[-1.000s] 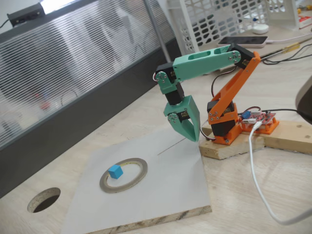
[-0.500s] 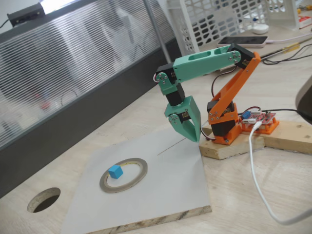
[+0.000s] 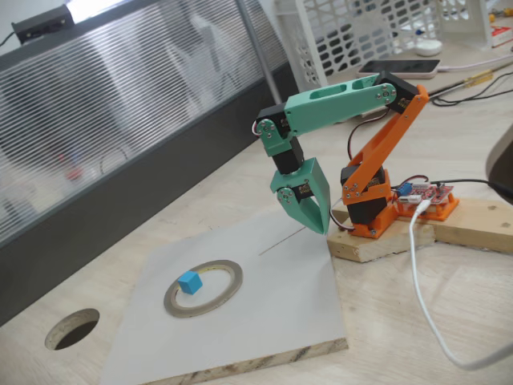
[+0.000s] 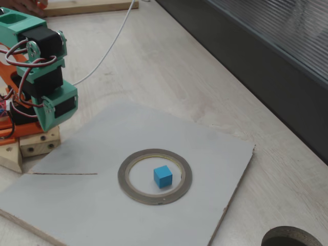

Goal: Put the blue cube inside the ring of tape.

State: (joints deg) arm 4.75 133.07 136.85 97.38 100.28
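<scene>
A small desk robot arm w/ a green upper section and an orange base sits on a pale wood table. Its green gripper (image 3: pixel 318 227) hangs point-down, above the far right corner of a grey board (image 3: pixel 264 321) that lies flat on the table. The two jaws meet at the tip w/ no visible gap, so the claw looks closed and nothing is held in it. In the other fixed view the gripper (image 4: pixel 48 124) appears at the left edge, above the board (image 4: pixel 82 205), w/ servo wires looping beside it.

The blue cube (image 3: pixel 189 281) rests on the board inside the ring of tape (image 3: pixel 232 278), in the left part of the open centre, close to the inner rim but apart from it. The other fixed view also shows the cube (image 4: pixel 163 176) inside the ring (image 4: pixel 123 177), roughly central. Ring lies flat, well apart from the gripper.

A thin dark line (image 4: pixel 64 173) marks the board near the arm's base. A round hole (image 3: pixel 72 328) is cut into the table, near the board's left corner. The orange base (image 3: pixel 370 200) is fixed to a wood block (image 3: pixel 473 224); a white cable (image 3: pixel 421 281) runs across the table at right. A white plastic basket (image 3: pixel 361 36) stands at the back.
</scene>
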